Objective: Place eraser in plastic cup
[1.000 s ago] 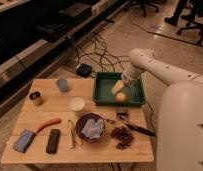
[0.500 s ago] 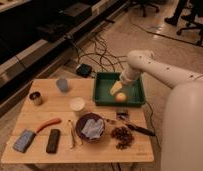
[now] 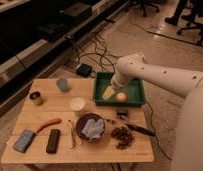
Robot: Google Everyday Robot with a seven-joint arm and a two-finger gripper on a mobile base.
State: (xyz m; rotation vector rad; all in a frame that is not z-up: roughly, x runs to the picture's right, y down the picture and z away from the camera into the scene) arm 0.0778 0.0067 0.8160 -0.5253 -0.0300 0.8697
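**Gripper over the green tray, eraser at the front left of the worktop**

- Gripper (image 3: 113, 89): up over the green tray (image 3: 138, 87) at the back right of the worktop (image 3: 102, 150), arm coming in from the right. It is above a pale yellow item (image 3: 108, 94); I can't tell whether they touch. Grip state: can't tell from this view.
- Also in the tray: a round orange-yellow fruit (image 3: 121, 97), just right of the pale item.
- Eraser (image 3: 53, 141): lies flat near the front left edge, long axis running front to back, well apart from the gripper. Blue-grey block (image 3: 24, 140) is just to its left, orange-handled tool (image 3: 47, 124) just behind it.
- Plastic cup (image 3: 62, 84): upright at the back left, well apart from the eraser.
- Dark metal cup (image 3: 36, 97) is front-left of the plastic cup; white cup (image 3: 77, 104) is mid-worktop.
- Purple bowl (image 3: 91, 126) is in front of the white cup, with a blue-grey cloth (image 3: 93, 129) in it.
- A dark clustered pile (image 3: 123, 136) lies right of the bowl.
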